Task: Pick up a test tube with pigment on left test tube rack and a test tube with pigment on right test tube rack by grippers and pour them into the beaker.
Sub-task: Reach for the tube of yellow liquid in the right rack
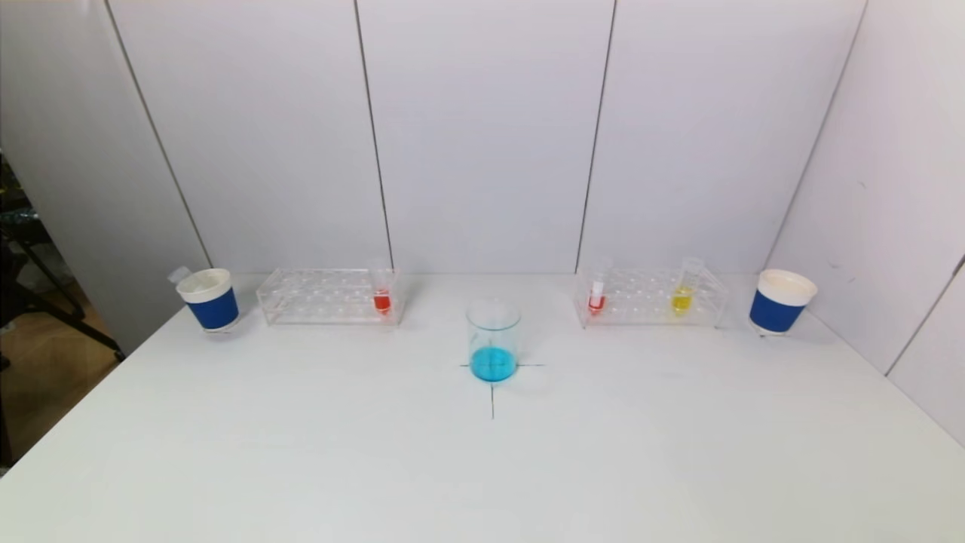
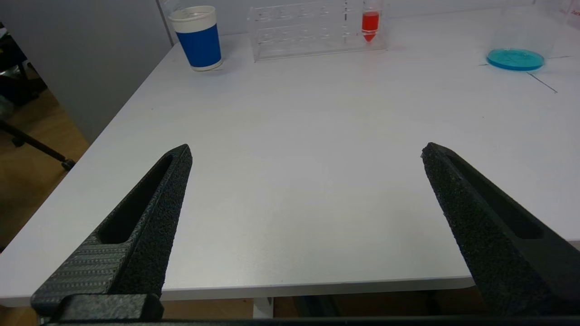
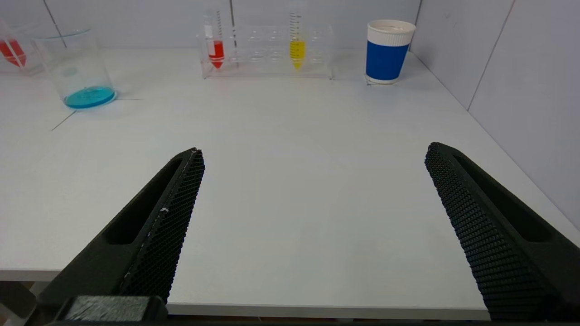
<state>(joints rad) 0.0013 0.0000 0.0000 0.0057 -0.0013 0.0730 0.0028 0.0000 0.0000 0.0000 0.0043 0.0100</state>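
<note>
Left gripper (image 2: 306, 151): I see its jaws wide, empty, at the table's (image 1: 301, 452) near edge.
Right gripper (image 3: 312, 151): wide, empty, same edge.
Head view: neither gripper visible.
Left rack (image 1: 329, 296): red tube (image 1: 382, 297).
Right rack (image 1: 652, 298): red tube (image 1: 596, 297), yellow tube (image 1: 683, 294).
Beaker (image 1: 494, 341): centre, blue liquid.

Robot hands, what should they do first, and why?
Probably reach forward. Both the left hand and right hand are open and empty at the table's near edge, far from the red tube in the left rack and the right rack's tubes.
</note>
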